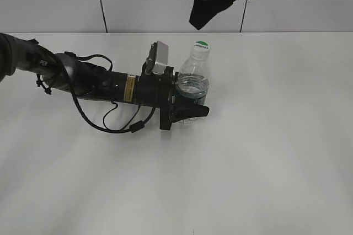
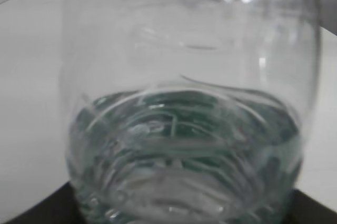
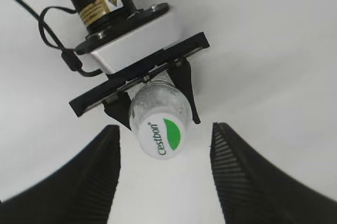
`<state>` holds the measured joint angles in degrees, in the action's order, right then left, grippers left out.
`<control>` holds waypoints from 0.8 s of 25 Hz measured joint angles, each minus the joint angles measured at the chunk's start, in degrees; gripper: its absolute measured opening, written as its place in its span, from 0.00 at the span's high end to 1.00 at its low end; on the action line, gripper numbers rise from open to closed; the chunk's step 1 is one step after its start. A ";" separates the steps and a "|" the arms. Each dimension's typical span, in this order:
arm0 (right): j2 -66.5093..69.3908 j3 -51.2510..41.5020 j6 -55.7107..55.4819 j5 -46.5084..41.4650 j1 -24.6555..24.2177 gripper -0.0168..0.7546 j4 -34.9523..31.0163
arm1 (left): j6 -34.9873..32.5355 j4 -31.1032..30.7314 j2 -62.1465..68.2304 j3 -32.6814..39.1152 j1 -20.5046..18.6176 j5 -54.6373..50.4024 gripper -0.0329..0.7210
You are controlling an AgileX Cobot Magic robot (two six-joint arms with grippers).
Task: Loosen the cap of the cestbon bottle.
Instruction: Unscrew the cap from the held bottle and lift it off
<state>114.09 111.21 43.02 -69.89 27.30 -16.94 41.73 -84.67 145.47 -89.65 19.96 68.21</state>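
On the white worktop, the left hand is clamping the upright cestbon bottle around its lower body while the right hand, jaws spread, is hovering above the cap, needing to descend and close.

The exterior view looks down at a slant across the white table toward the back wall, far enough off to take in the whole cestbon bottle and the left arm lying along the tabletop. The left wrist view sits almost against the bottle's clear body, facing it level from the side. The right wrist view looks straight down from above onto the cap between its own fingers. All three views share the bottle; the exterior and right wrist views also share the left gripper.
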 joint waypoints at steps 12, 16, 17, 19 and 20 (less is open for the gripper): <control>-0.09 0.08 -41.90 0.00 0.00 0.44 8.43 | 0.59 0.06 0.00 0.00 0.00 0.04 0.42; -0.09 0.08 -46.19 0.00 0.00 0.44 6.97 | 0.89 0.06 0.00 0.00 0.00 -0.02 0.42; -0.09 0.08 -46.87 0.00 0.00 0.44 5.70 | 0.95 0.06 0.00 0.00 0.00 0.03 0.42; -0.09 0.08 -47.85 0.00 0.00 0.44 3.76 | 0.99 0.06 0.00 0.00 0.00 -0.03 0.42; -0.09 0.08 -48.62 0.00 0.00 0.44 3.33 | 0.99 0.06 0.00 0.00 0.00 -0.03 0.42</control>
<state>114.00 111.29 -5.60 -69.89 27.30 -13.61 42.72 -84.60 145.47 -89.65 19.96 68.18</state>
